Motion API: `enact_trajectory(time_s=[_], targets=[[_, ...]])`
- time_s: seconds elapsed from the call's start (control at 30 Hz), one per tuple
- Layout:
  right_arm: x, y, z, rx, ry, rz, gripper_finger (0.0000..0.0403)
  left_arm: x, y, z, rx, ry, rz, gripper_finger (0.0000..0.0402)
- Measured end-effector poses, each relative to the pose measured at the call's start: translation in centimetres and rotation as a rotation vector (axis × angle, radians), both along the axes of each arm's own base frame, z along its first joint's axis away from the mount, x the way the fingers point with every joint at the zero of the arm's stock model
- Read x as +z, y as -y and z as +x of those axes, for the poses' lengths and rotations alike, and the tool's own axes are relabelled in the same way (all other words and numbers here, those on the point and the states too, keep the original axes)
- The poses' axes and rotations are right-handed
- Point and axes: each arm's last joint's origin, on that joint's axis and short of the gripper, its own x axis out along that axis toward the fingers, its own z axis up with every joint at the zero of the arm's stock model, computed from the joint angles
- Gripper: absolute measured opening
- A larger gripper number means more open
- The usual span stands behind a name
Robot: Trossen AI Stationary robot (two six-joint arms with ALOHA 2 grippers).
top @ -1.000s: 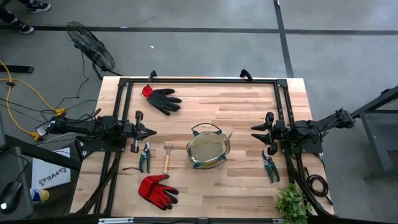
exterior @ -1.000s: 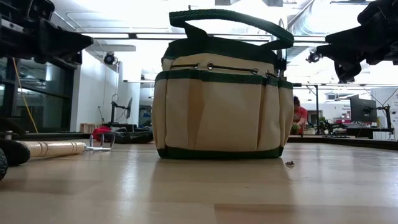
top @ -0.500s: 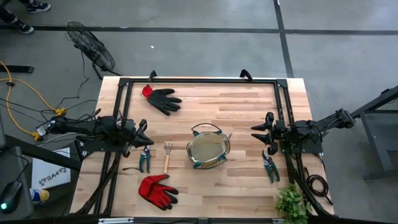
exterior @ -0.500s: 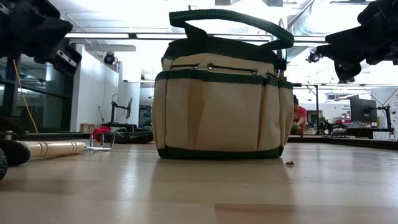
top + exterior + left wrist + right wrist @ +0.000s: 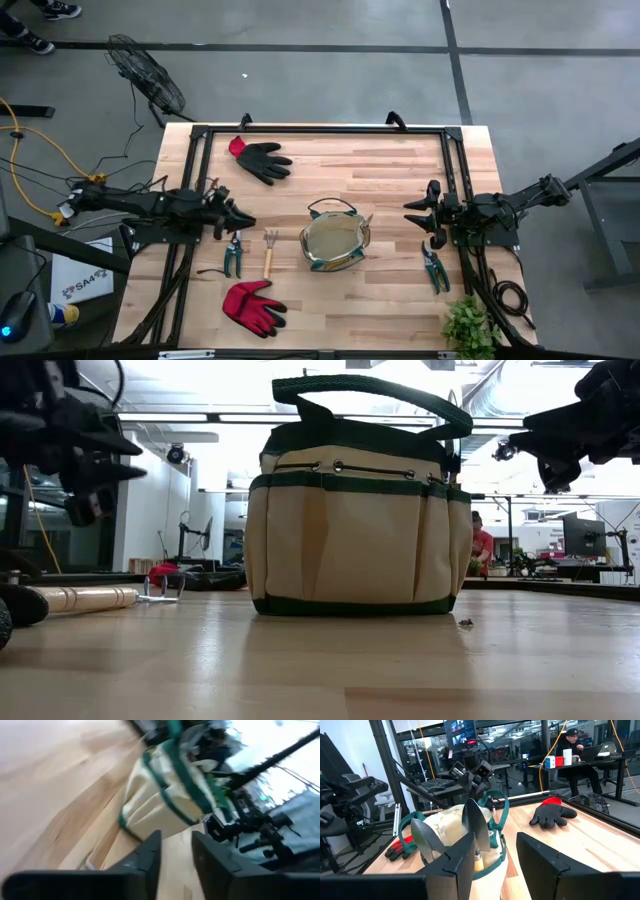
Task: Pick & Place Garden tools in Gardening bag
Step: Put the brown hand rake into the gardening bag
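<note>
Gardening bag [image 5: 334, 242] seated mid-worktop, two trowels [image 5: 475, 827] already stowed.

Left end effector [image 5: 240, 220] turned and lowered slightly, now above pruners [image 5: 233, 251] on bag's left; jaws apparently parting, nothing gripped.

Right end effector [image 5: 412, 217] unmoved right of bag, parted, empty.

Pruner pickup judged next.

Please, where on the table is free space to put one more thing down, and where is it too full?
Bare wood lies between the black glove and the table's far right corner, and along the near edge between the red glove and the plant. It is crowded left of the bag, around pruners and fork.
</note>
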Motion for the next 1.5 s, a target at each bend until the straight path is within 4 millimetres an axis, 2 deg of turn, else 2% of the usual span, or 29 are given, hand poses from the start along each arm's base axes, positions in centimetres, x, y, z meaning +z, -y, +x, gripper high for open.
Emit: enact_trajectory(time_s=[0.1,0.17,0.37,0.63,0.83,1.0,1.17,1.5], targets=[[0.0,0.0,0.0,0.0,0.0,0.0,0.0137,1.2,-0.1,0.2,0.075,-0.097,-0.126,0.0154],[0.0,0.0,0.0,0.0,0.0,0.0,0.0137,1.9,-0.1,0.5,0.108,-0.167,-0.2,0.0166],[0.0,0.0,0.0,0.0,0.0,0.0,0.0137,4.6,0.2,2.1,0.151,-0.361,-0.304,0.0167],[0.0,0.0,0.0,0.0,0.0,0.0,0.0137,7.1,0.9,6.1,0.199,-0.555,-0.336,0.0159],[0.0,0.0,0.0,0.0,0.0,0.0,0.0137,6.6,1.6,9.2,0.211,-0.678,-0.386,0.0158],[0.0,0.0,0.0,0.0,0.0,0.0,0.0137,5.5,2.9,11.0,0.226,-0.772,-0.437,0.0158],[0.0,0.0,0.0,0.0,0.0,0.0,0.0137,4.7,4.4,11.8,0.284,-0.874,-0.465,0.0158],[0.0,0.0,0.0,0.0,-0.001,0.0,0.0137,3.0,6.1,13.6,0.386,-1.0,-0.487,0.0158]])
